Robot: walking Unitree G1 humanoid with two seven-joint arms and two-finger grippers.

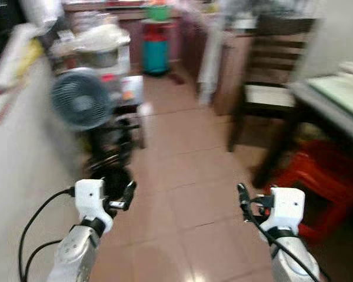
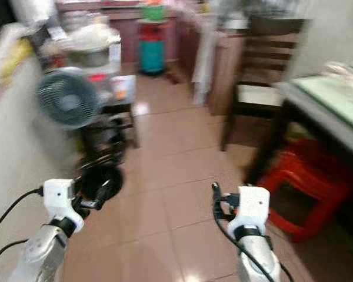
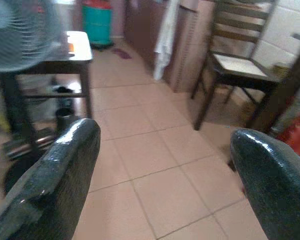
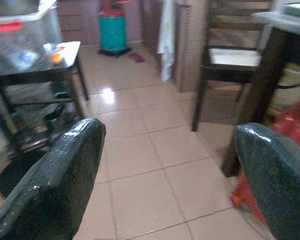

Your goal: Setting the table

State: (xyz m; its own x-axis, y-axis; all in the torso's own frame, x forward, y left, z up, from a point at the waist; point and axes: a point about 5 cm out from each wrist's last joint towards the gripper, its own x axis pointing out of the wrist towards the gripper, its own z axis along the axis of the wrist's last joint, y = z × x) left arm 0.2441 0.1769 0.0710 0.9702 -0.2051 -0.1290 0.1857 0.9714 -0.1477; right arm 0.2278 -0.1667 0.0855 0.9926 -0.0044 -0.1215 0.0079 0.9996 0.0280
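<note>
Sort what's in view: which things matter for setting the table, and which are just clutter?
For the job: table; chair; left gripper and right gripper, both open and empty.

Lying about: fan; red stool; teal bin; side table.

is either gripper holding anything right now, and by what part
Nothing is held. The left gripper and the right gripper are both open, with nothing between their fingers.

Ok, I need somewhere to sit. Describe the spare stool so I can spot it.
Find the dark wooden dining table on the robot's right. Tucked beneath it, nearer than the dark wooden chair, sits a red plastic stool, the only bright red seat.
</note>
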